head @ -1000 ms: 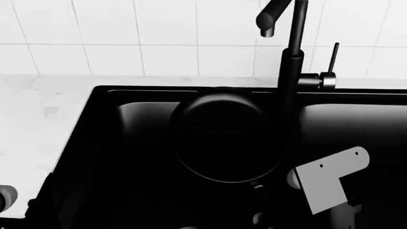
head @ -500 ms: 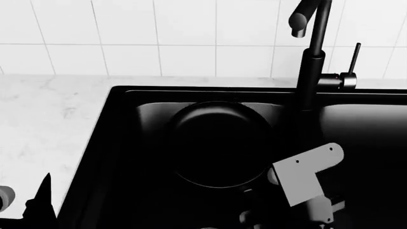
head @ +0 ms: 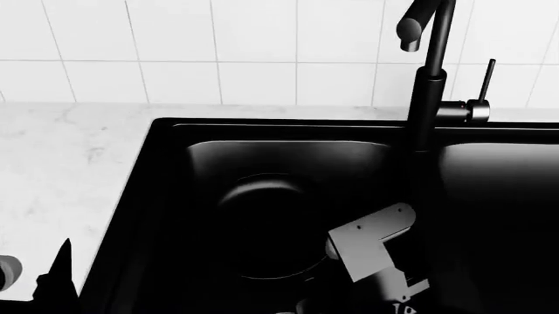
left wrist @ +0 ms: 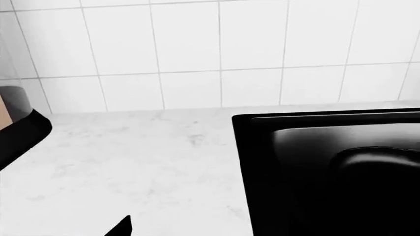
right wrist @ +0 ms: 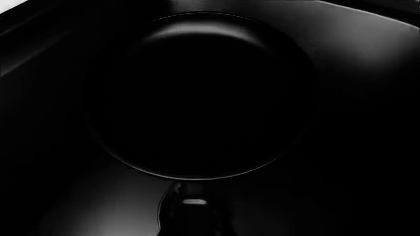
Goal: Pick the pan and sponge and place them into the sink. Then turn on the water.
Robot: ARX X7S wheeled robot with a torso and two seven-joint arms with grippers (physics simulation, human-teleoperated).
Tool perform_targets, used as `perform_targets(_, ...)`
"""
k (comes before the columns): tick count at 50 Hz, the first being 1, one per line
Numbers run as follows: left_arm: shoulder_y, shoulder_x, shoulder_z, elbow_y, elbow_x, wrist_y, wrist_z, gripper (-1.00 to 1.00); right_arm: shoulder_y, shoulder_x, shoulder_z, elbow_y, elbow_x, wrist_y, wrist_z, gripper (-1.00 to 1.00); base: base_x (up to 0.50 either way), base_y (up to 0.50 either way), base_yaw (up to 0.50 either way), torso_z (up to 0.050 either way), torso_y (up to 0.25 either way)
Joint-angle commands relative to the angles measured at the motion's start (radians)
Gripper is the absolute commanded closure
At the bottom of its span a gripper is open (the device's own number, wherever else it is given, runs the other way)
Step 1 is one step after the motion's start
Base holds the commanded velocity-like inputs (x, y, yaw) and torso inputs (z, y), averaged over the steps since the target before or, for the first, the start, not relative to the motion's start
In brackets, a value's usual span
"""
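The black pan sits low inside the left basin of the black sink. It fills the right wrist view, and its short handle runs back into my right gripper. The right gripper is shut on that handle, below its white bracket. My left gripper is open and empty over the counter left of the sink. One of its fingertips shows in the left wrist view. The sponge is out of view. No water runs from the faucet.
The faucet lever stands at the back rim, right of the faucet pipe. The right basin lies beyond the divider. White marble counter runs left of the sink, with tiled wall behind. A black curved object sits at the counter's far left.
The right arm has moved left and down with the pan, which now lies lower in the left basin. The left arm has not moved in the last half second.
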Motion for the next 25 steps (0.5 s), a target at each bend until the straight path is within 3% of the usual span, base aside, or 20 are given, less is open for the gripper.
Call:
perform_targets(1, 0.009, -0.005, -0.008, -0.001, -0.005, 0.009, 0.003, -1.00, 0.036, -0.030, -0.056, 0.050, -0.044, -0.027, -0.031, 1.00, 0.00, 0.00, 0.00, 0.000, 0.000)
perform_targets(25, 0.018, -0.005, -0.004, -0.017, -0.002, 0.027, 0.006, -1.00, 0.020, -0.101, -0.133, 0.252, -0.112, -0.142, -0.105, 1.00, 0.00, 0.00, 0.00, 0.000, 0.002)
